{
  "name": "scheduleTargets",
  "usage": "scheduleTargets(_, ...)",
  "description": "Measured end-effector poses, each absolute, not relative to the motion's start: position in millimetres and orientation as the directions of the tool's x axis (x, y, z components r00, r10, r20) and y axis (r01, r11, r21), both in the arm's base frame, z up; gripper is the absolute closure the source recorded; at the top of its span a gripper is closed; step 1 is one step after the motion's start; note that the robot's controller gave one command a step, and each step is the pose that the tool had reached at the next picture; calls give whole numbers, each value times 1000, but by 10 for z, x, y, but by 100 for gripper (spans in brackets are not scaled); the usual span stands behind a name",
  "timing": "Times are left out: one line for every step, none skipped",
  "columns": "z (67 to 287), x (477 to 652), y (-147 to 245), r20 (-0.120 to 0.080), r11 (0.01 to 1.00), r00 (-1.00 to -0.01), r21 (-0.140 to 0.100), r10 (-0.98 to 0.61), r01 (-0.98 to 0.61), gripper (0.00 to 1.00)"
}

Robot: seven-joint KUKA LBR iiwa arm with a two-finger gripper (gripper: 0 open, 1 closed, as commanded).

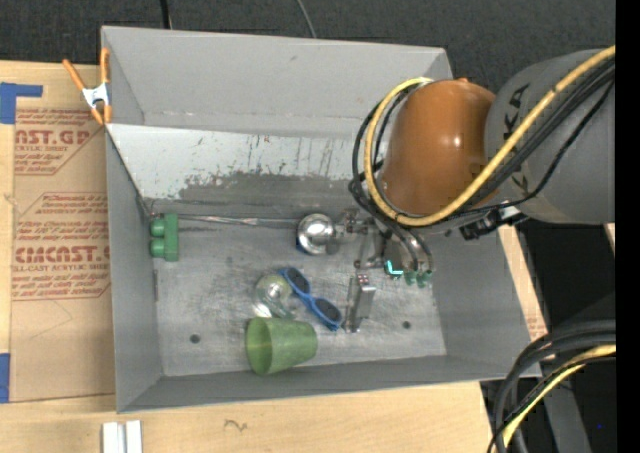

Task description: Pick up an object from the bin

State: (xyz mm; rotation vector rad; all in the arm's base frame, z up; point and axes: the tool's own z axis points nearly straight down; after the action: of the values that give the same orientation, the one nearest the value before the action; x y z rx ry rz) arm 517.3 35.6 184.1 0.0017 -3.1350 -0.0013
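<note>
My gripper (356, 307) reaches down from under the orange cover to the bin floor right of the middle, its tip just right of a blue curved plastic piece (313, 301). Whether it touches that piece I cannot tell. A small shiny ball (270, 289) lies against the blue piece's left end. A larger shiny metal ball (316, 232) rests further back, left of the gripper body. A green plastic cup (279, 343) lies on its side near the front wall, below the blue piece.
A green block (165, 237) sits against the left wall. The arm with its orange cover hangs over the bin's right half and hides the floor there. Bare floor lies between the green block and the balls.
</note>
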Motion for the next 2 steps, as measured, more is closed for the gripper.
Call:
scheduleTargets(802,5021,523,-10,900,-899,-4,-437,-437,0)
scheduleTargets(724,5068,276,-12,546,-546,-7,-838,-838,0)
